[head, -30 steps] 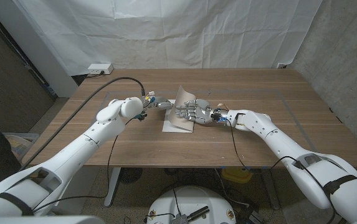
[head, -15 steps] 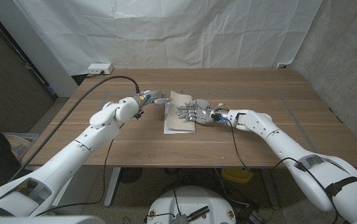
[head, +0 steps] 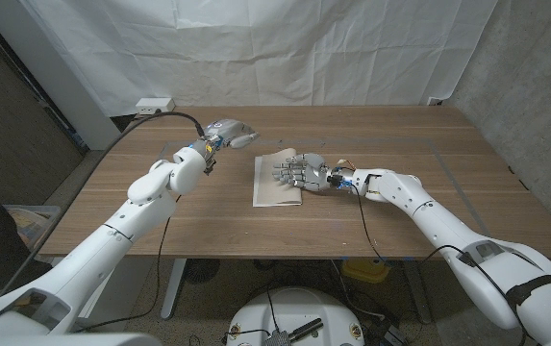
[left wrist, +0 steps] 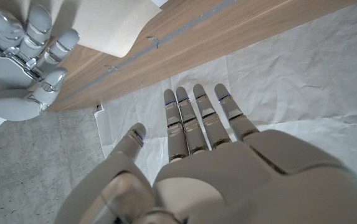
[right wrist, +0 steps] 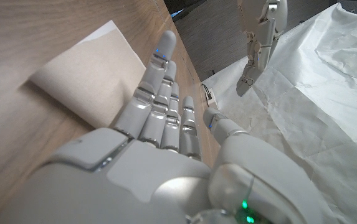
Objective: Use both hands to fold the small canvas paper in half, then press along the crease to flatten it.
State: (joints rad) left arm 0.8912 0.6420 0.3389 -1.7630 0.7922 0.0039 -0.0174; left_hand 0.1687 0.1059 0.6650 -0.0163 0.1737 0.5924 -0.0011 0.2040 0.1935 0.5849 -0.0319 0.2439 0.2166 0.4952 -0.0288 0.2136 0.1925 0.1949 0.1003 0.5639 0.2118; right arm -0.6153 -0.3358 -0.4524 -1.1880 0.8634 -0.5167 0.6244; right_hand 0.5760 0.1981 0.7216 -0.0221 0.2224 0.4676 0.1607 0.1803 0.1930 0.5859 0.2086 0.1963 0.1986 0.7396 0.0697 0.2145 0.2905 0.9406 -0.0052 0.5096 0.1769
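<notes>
The right hand, fingers spread and holding nothing, lies over the folded paper, whose long axis runs away from the robot. The left hand, open and empty, hovers well beyond, the farther of the two.

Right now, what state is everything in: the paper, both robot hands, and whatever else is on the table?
canvas paper: folded over, lying on the table, one edge curling up a little.
right hand: fingers spread, on the folded paper.
left hand: open, fingers straight, lifted clear of the paper, holding nothing.
wooden table: bare wood around the paper.
white power strip: at the far left table edge; whether it is switched on cannot be told.
</notes>
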